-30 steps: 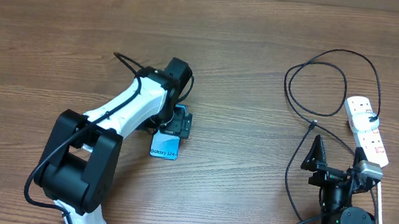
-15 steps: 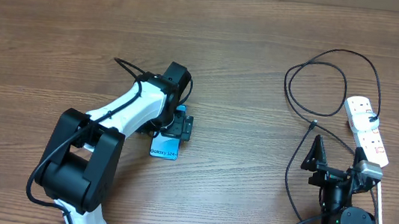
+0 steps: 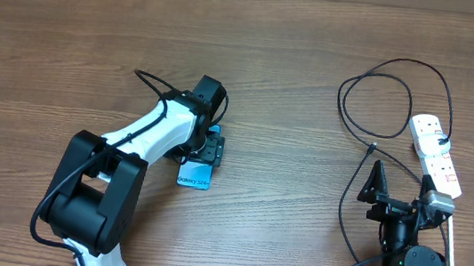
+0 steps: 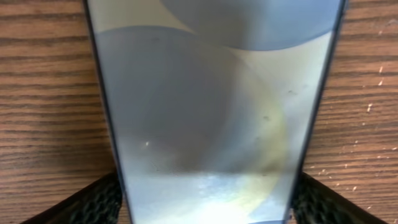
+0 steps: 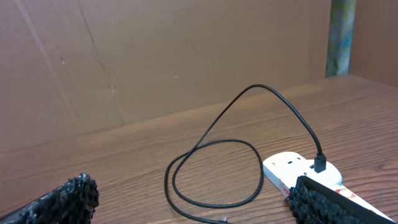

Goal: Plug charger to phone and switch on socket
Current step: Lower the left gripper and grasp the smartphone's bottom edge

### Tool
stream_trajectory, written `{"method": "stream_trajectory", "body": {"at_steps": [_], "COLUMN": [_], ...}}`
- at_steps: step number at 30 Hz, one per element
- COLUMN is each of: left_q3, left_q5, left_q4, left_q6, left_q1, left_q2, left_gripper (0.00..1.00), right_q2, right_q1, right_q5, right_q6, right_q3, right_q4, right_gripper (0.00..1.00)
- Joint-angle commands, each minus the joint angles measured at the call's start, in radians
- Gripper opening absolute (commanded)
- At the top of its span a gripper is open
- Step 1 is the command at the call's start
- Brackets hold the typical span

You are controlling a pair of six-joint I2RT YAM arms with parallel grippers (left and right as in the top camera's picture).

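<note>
Lying a little left of centre in the overhead view, the phone (image 3: 195, 176) has its long axis running roughly bottom to top of the frame, tilted slightly, with the printed end toward the bottom edge. The left claw (image 3: 209, 146) sits over its upper end. In the wrist view the phone (image 4: 211, 106) fills the middle, and a dark finger (image 4: 93, 200) stands at each long edge. They straddle it crosswise, but I cannot tell whether they press it or only sit beside it. The left arm reaches up and right from its base at lower left, wrist tipped down at the table (image 3: 283, 201).

At lower right the right claw (image 3: 401, 189) is spread wide and holds nothing. Its arm is folded close to its base and aims toward the top of the frame.

Just beyond it lies the socket (image 3: 436, 154), with the plug (image 5: 320, 163) already seated in it. The charger (image 5: 254, 87) loops across the upper right, well apart from the phone. Its free tip lies just above and left of the open right claw.

I judge the right arm much the nearer to cable and switch, the left to the phone
</note>
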Motion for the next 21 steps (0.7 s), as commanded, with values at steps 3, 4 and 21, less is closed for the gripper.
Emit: {"method": "stream_trajectory", "body": {"at_steps": [3,4,21], "left_q3": [-0.033,-0.033,0.077], "left_q5": [0.031,0.031,0.032], "left_q4": [0.005,0.004,-0.061], "left_q6": [0.006,0.006,-0.006], "left_q1": [-0.008,-0.008,-0.006], "left_q2": [0.016,0.016,0.015], "left_gripper": [0.71,0.68,0.55], "right_q2": [-0.010,-0.010,-0.010], "right_q1": [-0.002,-0.002,-0.002], "right_q5": [0.001,0.001,0.001], "right_q6": [-0.004,-0.004,-0.004], "right_q3": [-0.010,-0.010,-0.010], "right_q4": [0.003,0.003,0.003], "right_gripper": [1.00,1.00,1.00]}}
